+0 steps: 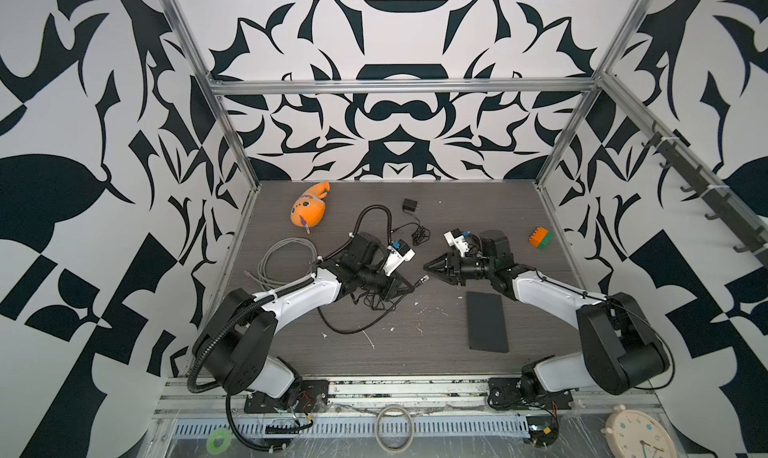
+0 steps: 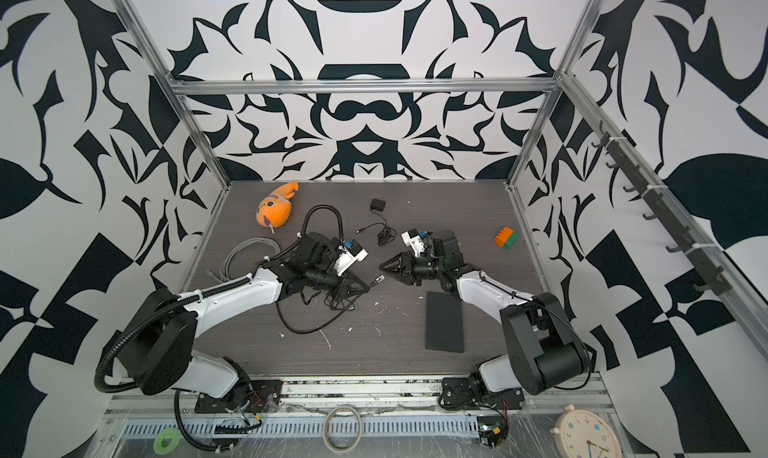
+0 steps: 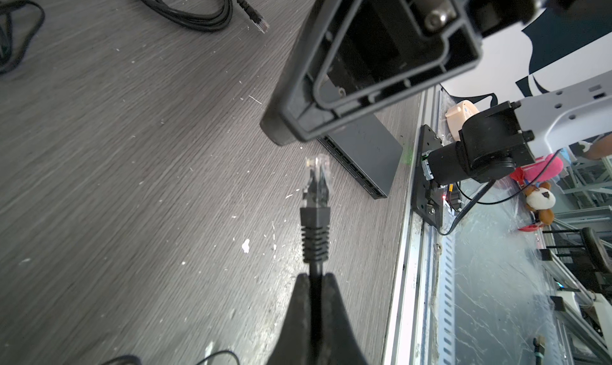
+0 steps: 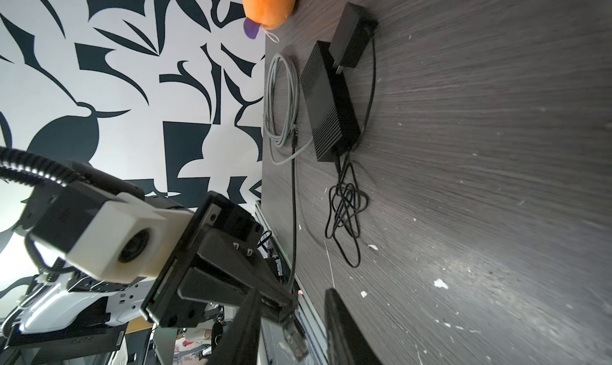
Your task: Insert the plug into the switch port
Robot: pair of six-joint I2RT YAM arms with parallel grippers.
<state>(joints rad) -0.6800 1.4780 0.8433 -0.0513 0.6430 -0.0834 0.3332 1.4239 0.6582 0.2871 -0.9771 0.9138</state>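
A clear plug [image 3: 317,178] with a black ribbed boot sticks out ahead of my left gripper [image 3: 316,277], which is shut on the black cable just behind the boot. Both top views show the plug [image 1: 424,278] [image 2: 378,279] raised above the table's middle, at the left gripper's [image 1: 409,286] tip. My right gripper [image 1: 427,265] faces it from the right. In the right wrist view the right gripper [image 4: 294,320] is open, and the plug [image 4: 294,338] lies just off its fingertips, not yet between them. The switch [image 1: 487,321] [image 3: 364,145], a flat dark slab, lies nearer the front right, its ports [image 3: 351,168] along one edge.
An orange plush fish [image 1: 309,206] and a power adapter [image 1: 409,204] with tangled lead lie at the back. A grey cable coil [image 1: 286,260] is at the left, a coloured block [image 1: 541,238] at the right. A black ribbed box [image 4: 331,102] lies beside the adapter.
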